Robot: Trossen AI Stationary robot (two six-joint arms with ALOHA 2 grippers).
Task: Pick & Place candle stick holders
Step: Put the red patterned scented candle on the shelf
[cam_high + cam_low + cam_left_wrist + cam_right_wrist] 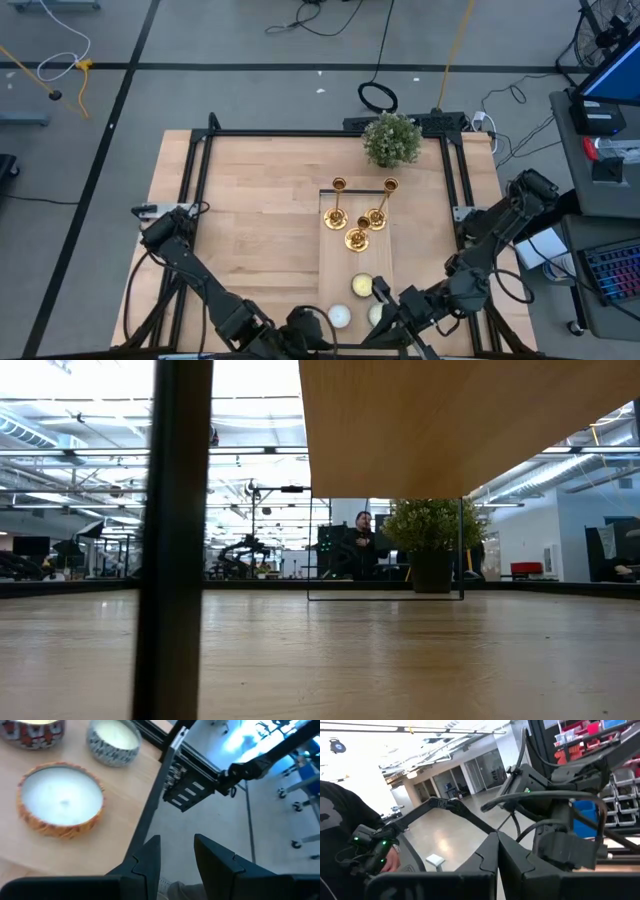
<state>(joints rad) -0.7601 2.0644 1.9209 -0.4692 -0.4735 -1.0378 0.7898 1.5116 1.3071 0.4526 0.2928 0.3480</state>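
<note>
3 gold candle stick holders [358,218] stand close together mid bench [250,230], at 12 o'clock from the candles [361,286]. Both arms are high at 6: left claw [176,851] part open w/ nothing in it, right claw [496,851] shut, empty.

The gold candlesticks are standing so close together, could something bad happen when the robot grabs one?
Maybe. The three candle stick holders crowd together on the board, so lifting one could tip its neighbours. The candles lie between them and the right gripper, so a low reach might knock those.
</note>
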